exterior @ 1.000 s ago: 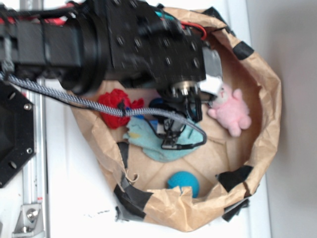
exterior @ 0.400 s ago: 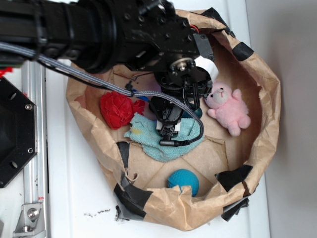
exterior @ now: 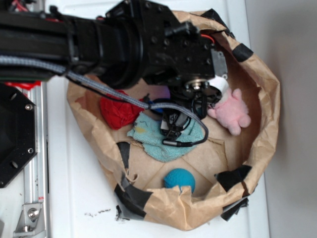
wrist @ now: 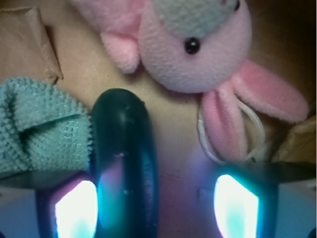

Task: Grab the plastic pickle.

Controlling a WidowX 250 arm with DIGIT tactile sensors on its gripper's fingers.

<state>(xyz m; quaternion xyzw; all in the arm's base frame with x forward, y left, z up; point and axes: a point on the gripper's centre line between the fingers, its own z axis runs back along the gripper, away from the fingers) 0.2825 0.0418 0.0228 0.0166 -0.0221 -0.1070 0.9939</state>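
Observation:
The plastic pickle (wrist: 124, 158) is a glossy dark teal sausage lying on the brown paper floor and running straight away from the wrist camera. My gripper (wrist: 155, 208) is open around it. The pickle lies close against the left glowing fingertip (wrist: 74, 210), and a wide gap separates it from the right fingertip (wrist: 235, 206). From the exterior view my gripper (exterior: 173, 126) hangs low over the middle of the bag, and the arm hides the pickle there.
A pink plush bunny (wrist: 198, 44) (exterior: 232, 111) lies just beyond the pickle's far end. A light teal terry cloth (wrist: 39, 129) (exterior: 163, 141) is bunched to its left. A red fabric lump (exterior: 118, 111) and a blue ball (exterior: 179, 179) share the crumpled paper bag (exterior: 267, 114).
The arm has shifted right and further over the bag, now covering the bunny's head and the pickle in the exterior view. The toys have stayed in place.

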